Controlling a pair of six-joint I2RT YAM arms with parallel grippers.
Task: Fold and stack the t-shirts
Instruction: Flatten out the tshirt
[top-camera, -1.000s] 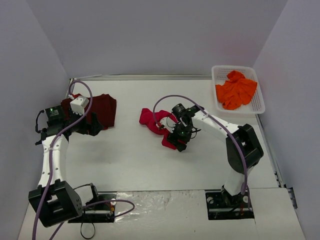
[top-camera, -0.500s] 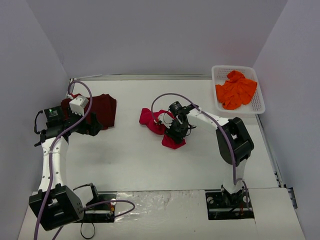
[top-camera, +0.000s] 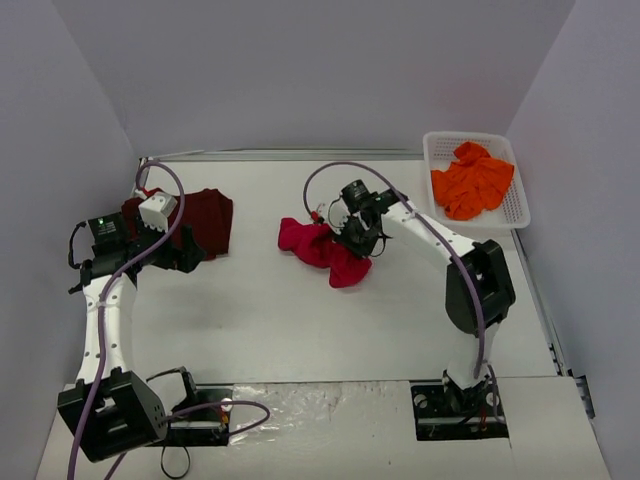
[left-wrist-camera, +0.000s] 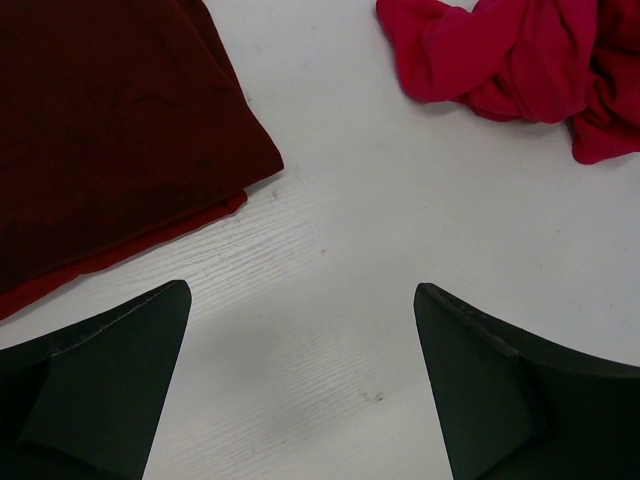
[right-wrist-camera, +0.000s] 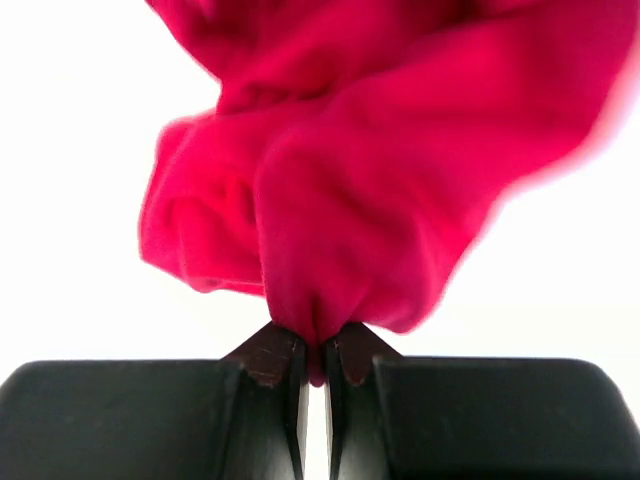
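Observation:
The bright red t-shirt (top-camera: 322, 250) lies crumpled in the middle of the table. My right gripper (top-camera: 354, 238) is shut on a fold of it. In the right wrist view the red cloth (right-wrist-camera: 380, 170) bulges out from between the closed fingertips of that gripper (right-wrist-camera: 315, 350). A dark maroon t-shirt (top-camera: 208, 218) lies folded flat at the left, with a thin red edge (left-wrist-camera: 130, 250) showing under it. My left gripper (left-wrist-camera: 300, 330) stands wide open over bare table just beside the maroon t-shirt (left-wrist-camera: 100, 130). The orange t-shirt (top-camera: 472, 180) is heaped in the basket.
The white lattice basket (top-camera: 521, 214) sits at the far right corner against the wall. Grey walls close in the table on the left, back and right. Both arm bases and cables stand at the near edge.
My right gripper has closed on the red t-shirt and moved away from the near edge, dragging the near part of the cloth with it. The left arm has stayed still.

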